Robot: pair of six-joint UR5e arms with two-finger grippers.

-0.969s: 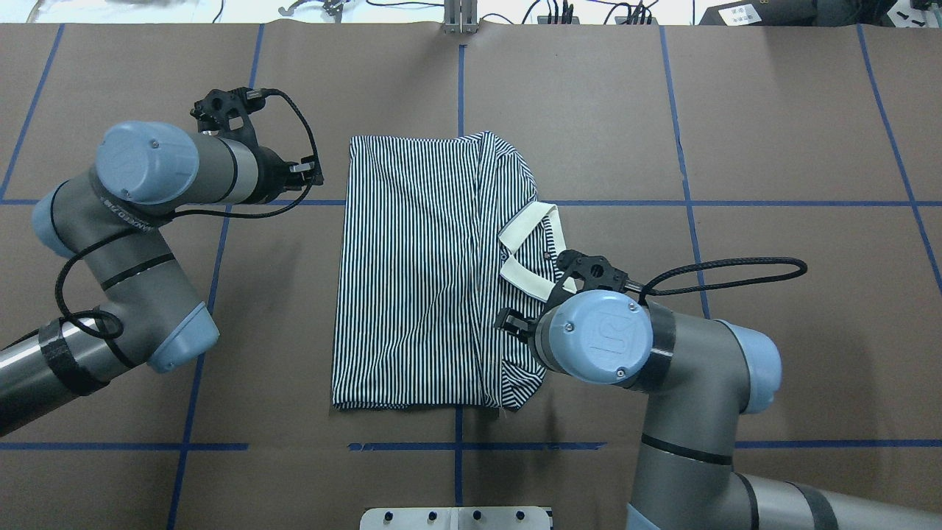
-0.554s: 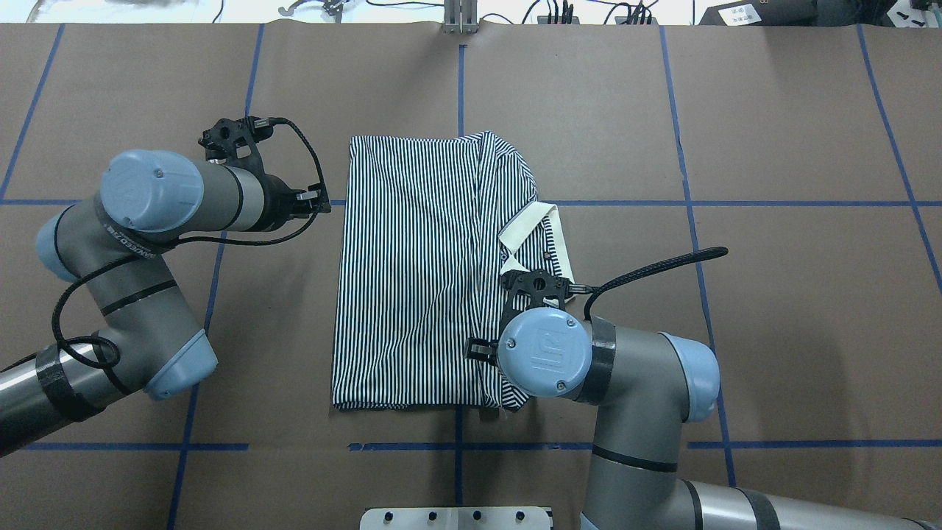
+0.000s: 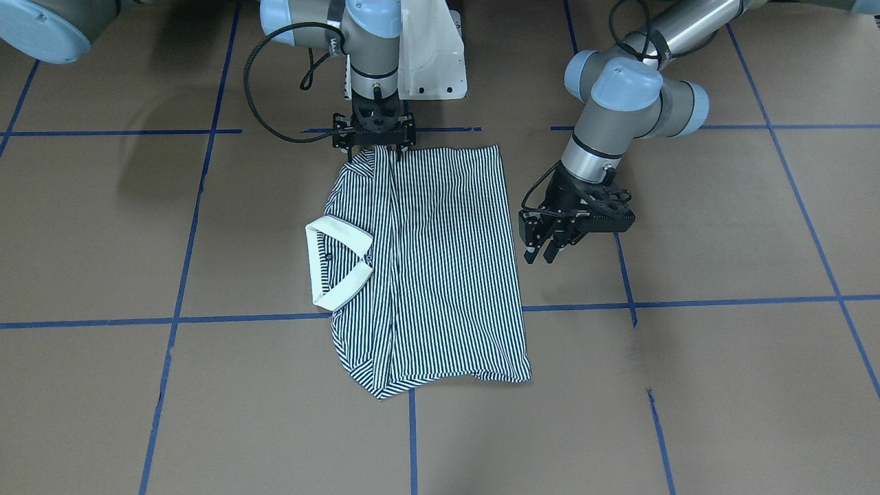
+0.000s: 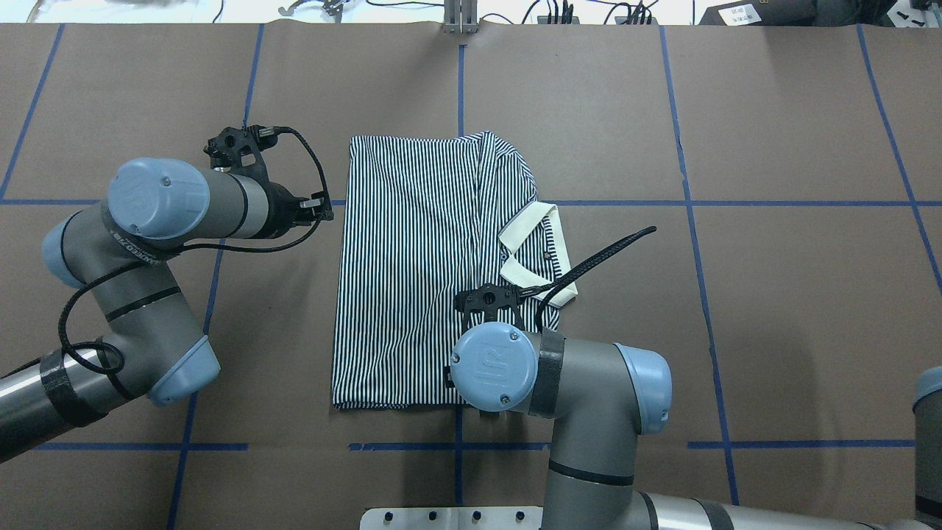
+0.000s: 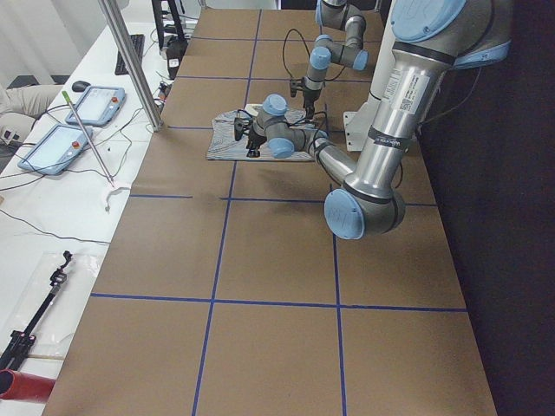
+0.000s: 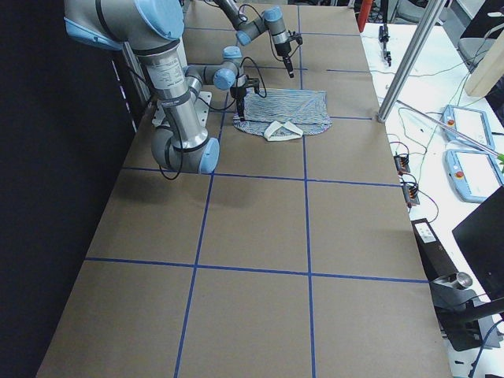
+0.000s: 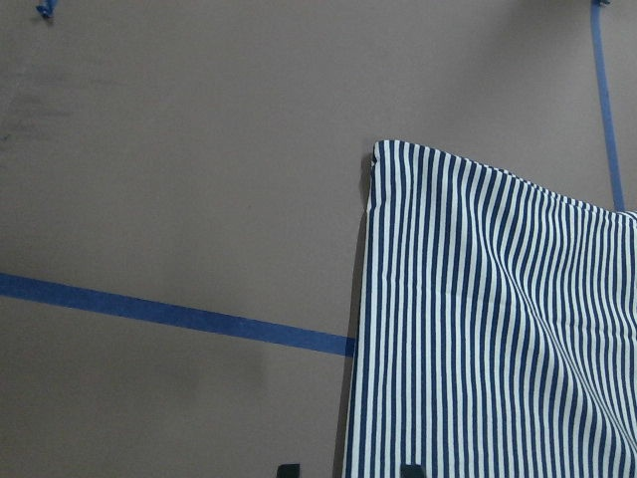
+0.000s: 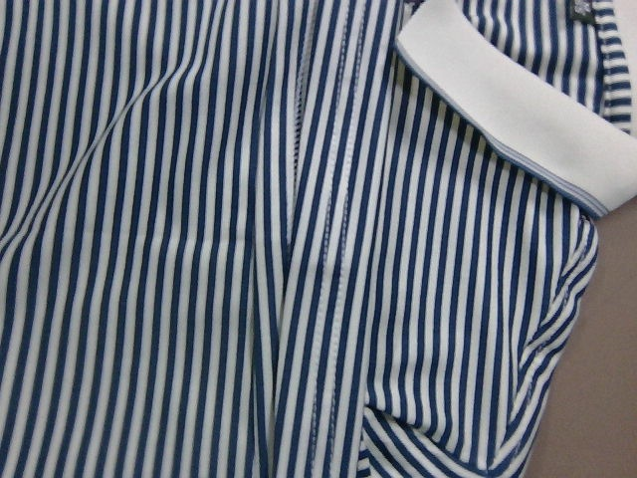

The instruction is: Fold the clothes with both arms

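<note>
Polo shirt (image 4: 412, 272) folded narrow, flat. Left hand (image 3: 540, 256) parted, empty, beside hem; right hand (image 3: 375, 151) over near edge, opening unclear. Next: likely pinch edges for cross-fold.

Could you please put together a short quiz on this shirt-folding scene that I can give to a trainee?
1. True or false: the polo shirt lies with its collar toward the robot's right.
2. Where is the left gripper? A. over the collar; B. beside the shirt edge opposite the collar; C. clamped on a sleeve.
3. Fill in: the tape lines on the table are ___.
Key: 1 true; 2 B; 3 blue.
</note>
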